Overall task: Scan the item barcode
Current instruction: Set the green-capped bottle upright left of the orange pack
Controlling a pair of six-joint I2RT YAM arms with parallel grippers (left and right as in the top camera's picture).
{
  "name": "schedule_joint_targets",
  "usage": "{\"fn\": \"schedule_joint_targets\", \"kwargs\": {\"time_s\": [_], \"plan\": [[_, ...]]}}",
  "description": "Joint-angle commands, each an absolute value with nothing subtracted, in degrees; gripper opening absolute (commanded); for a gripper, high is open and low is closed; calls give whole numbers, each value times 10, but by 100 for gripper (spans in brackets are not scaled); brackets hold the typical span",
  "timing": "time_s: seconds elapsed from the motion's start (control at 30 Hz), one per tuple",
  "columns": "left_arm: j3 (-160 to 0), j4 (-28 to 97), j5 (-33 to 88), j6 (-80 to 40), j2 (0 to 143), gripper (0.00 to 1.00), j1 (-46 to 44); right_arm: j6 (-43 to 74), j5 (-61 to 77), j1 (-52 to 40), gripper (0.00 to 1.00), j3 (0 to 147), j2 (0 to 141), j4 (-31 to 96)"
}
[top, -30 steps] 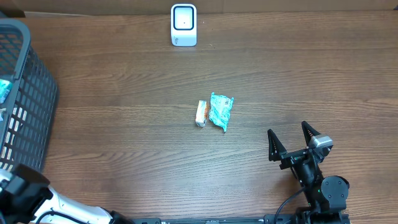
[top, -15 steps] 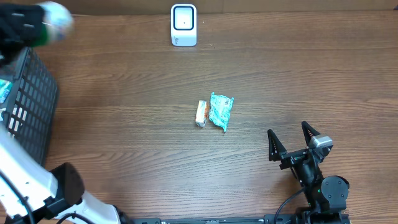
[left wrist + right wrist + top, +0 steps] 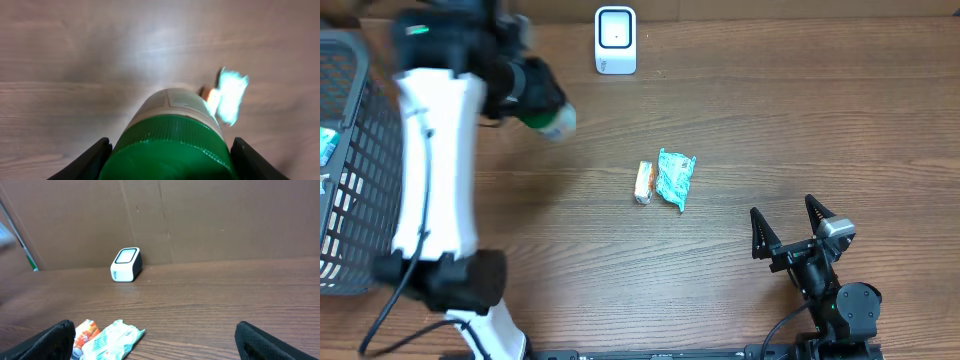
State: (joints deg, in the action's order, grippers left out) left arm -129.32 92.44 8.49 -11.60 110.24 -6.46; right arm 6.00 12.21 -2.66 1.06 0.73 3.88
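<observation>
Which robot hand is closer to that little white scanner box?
Left. The left hand, holding a green-capped bottle, is left of the scanner; the right hand sits open far to its right.

The left arm [image 3: 435,150] stretches forward from its base, with the left gripper [image 3: 532,95] blurred at its end and both fingers clamped around a bottle [image 3: 556,122]. The right arm [image 3: 835,295] sits folded low, with the right gripper [image 3: 783,215] spread wide and empty.
</observation>
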Motion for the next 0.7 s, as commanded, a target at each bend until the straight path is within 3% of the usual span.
{"fn": "schedule_joint_targets", "kwargs": {"time_s": [0.0,0.27,0.5,0.6,0.67], "plan": [[-1213,893,44,-117,1129,36,-107,59,123,-25,100,5,2,35],[-1083,771,45,-149,1197,35,-174,59,123,-25,100,5,2,35],[-1077,758,45,-160,1249,38,-203,59,123,-25,100,5,2,35],[-1077,759,45,-168,1255,51,-206,59,123,-25,100,5,2,35],[-1077,759,45,-168,1255,78,-207,59,123,-25,100,5,2,35]]}}
